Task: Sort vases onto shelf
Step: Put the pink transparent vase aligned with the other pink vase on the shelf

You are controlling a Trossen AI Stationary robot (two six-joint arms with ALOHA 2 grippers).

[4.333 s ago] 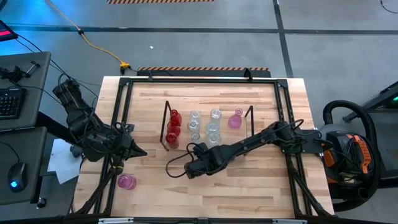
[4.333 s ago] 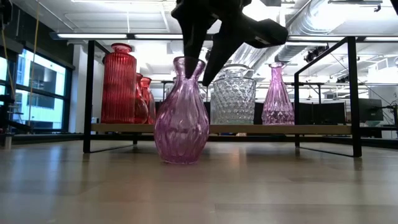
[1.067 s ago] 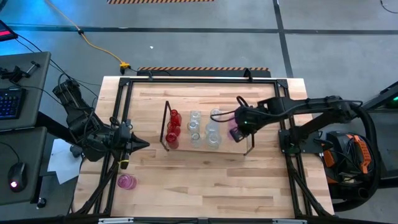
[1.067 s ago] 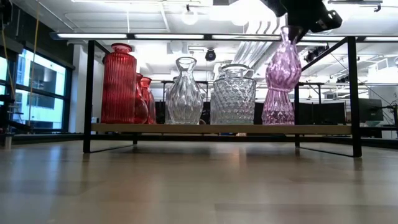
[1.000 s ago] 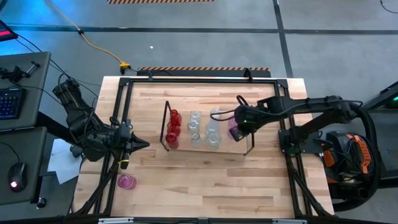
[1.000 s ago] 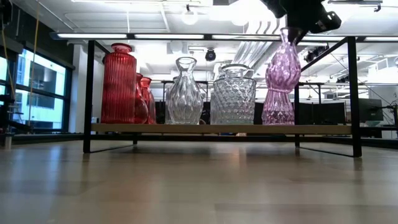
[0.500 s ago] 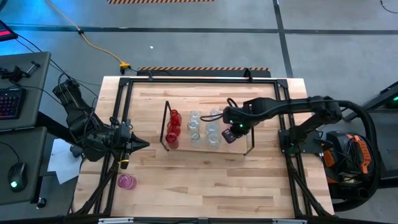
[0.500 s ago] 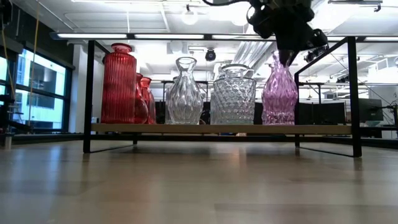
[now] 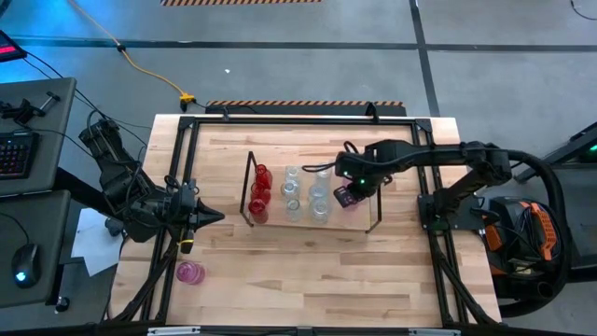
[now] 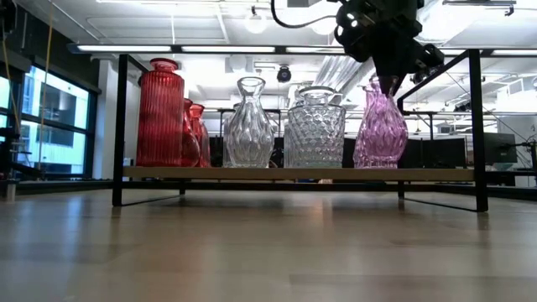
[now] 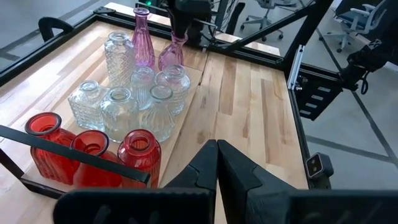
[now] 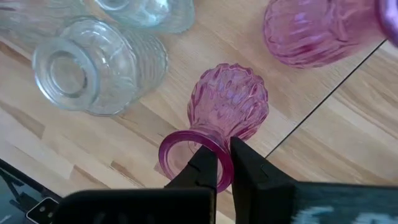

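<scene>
Right wrist view: my right gripper [image 12: 224, 163] has its fingers pinched on the pink vase [image 12: 229, 111] rim, at the shelf [image 9: 373, 201] end. I'd settle it flat before releasing.

A grey floor [image 9: 308, 65] with a yellow cable [image 9: 149, 70] surrounds the wooden counter [image 9: 308, 271]; ceiling strip lights [image 10: 193, 48] and tall windows [image 10: 42, 126] show beyond.

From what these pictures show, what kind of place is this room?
Probably an open-plan office or robotics lab. The low view shows exposed ceiling ducts and strip lights; office chairs stand beyond the table; a keyboard and mouse sit on a desk beside the wooden table, on which stands the shelf.
</scene>
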